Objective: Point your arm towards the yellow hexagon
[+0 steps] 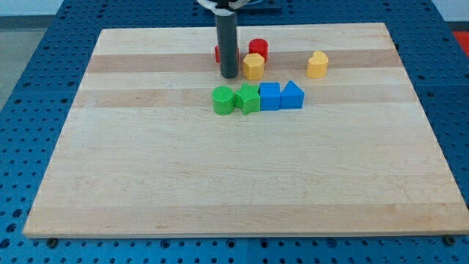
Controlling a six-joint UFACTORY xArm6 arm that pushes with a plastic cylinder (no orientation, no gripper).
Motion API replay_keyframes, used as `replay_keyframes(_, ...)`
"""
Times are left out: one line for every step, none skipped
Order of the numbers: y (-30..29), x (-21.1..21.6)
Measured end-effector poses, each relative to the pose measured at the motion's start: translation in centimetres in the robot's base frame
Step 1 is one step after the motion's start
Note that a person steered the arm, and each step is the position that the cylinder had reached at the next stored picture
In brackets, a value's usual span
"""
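My tip rests on the wooden board near the view's top centre. A yellow hexagon stands just right of the tip, about touching the rod. A red cylinder sits right behind the hexagon. A second red block is mostly hidden behind the rod. Another yellow block, its shape unclear, stands further to the view's right.
Below the tip runs a row of blocks: a green cylinder, a green block, a blue cube and a blue block with a peaked top. A blue perforated table surrounds the board.
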State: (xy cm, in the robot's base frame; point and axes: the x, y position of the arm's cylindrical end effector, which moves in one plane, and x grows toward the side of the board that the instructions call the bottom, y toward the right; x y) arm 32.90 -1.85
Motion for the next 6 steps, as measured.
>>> replay_keyframes(2.7, 0.0)
replay_keyframes(5.3, 0.0)
replay_keyframes(6.9, 0.1)
replay_keyframes(8.1, 0.1)
replay_keyframes(9.3, 0.4)
replay_keyframes(10.5, 0.6)
